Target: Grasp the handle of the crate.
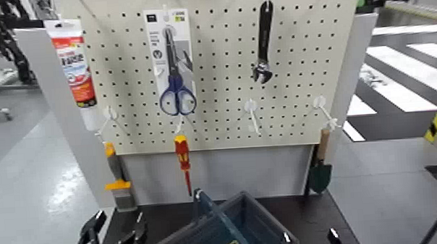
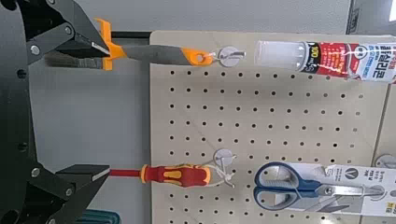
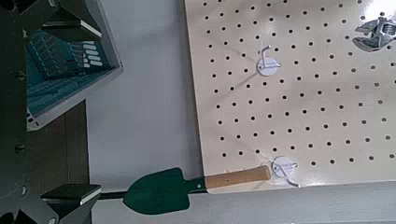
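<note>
Two black grippers sit low in the head view, neither touching anything. At the lower left of the frame the left gripper has its fingers spread wide and empty; its wrist view shows the same open jaws framing the pegboard, so it is aimed at the tools rather than at the work. At the lower right, only the tips of the right gripper show; its own view has the fingers apart with nothing between them.

Bottom centre of the head view stands the dark grey-blue latticed plastic crate, on the dark table between the two arms. Its thin teal-blue arched plastic handle is raised above the rim, which leaves room beneath the bar for fingers to close round it.

Above, the cream perforated pegboard keeps the tools hung on hooks: blue-handled scissors, black adjustable wrench, red-and-yellow screwdriver, green garden trowel.
</note>
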Action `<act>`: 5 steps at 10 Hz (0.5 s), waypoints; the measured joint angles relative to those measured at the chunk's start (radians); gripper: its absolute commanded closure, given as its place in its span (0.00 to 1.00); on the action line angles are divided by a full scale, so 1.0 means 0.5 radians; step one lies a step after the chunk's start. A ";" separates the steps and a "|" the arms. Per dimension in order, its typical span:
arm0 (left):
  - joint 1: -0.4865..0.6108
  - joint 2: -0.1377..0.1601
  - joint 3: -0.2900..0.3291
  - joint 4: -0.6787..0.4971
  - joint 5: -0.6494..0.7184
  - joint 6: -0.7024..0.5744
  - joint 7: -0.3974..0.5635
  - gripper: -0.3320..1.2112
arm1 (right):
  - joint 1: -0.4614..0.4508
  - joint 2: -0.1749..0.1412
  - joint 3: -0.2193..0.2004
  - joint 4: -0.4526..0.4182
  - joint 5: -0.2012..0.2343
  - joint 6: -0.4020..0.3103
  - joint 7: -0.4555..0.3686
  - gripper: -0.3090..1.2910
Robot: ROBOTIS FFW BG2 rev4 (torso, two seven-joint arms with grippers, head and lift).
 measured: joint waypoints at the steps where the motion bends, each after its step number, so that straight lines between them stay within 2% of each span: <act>1: -0.005 -0.001 -0.002 0.004 0.001 -0.001 0.003 0.47 | -0.003 -0.002 0.003 0.003 -0.006 0.005 0.002 0.29; 5: -0.027 0.009 -0.019 0.015 0.028 0.023 0.008 0.43 | -0.011 -0.004 0.006 0.012 -0.019 0.009 0.006 0.29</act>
